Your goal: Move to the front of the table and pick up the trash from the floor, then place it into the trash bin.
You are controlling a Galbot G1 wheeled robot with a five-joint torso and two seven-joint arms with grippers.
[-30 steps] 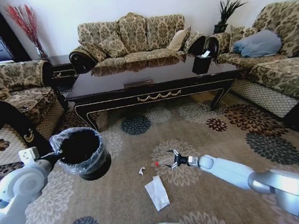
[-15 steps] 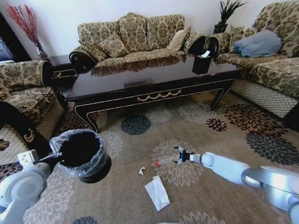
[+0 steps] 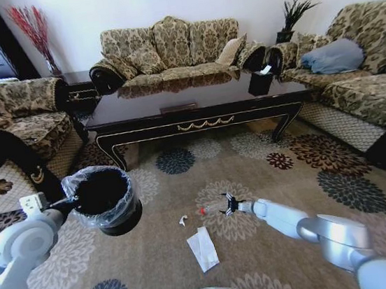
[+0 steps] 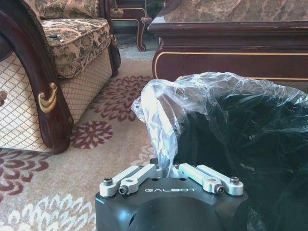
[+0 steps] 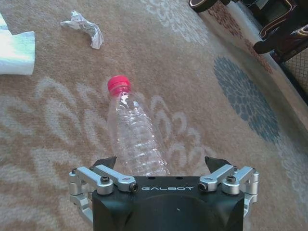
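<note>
On the floor [image 3: 267,177] in front of the table [image 3: 196,109], the clear plastic bottle [image 5: 132,137] lies flat on the patterned carpet with its red cap [image 5: 118,84] pointing away from my right tool [image 5: 161,163]. That tool is down at carpet level with its fingers spread wide, one on each side of the bottle's base end, not clamped on it; in the head view I see the right tool [image 3: 227,206] at the end of the arm stretched low across a cream flower medallion. Beyond the cap a small crumpled white scrap [image 5: 84,28] sits on the carpet, and the folded white paper sheet [image 3: 203,248] lies nearer to me, apart from the bottle.

Off to my left, the left tool [image 4: 172,169] is clenched on the gathered edge of the crinkly clear plastic bag [image 4: 192,101] that lines the black trash bin [image 3: 104,197]. In the head view the bin hangs at the end of my left arm, tilted with its mouth open, well apart from the litter. The table stands behind all of this, with a sofa [image 3: 171,48] beyond it and another sofa [image 3: 353,68] on my right
</note>
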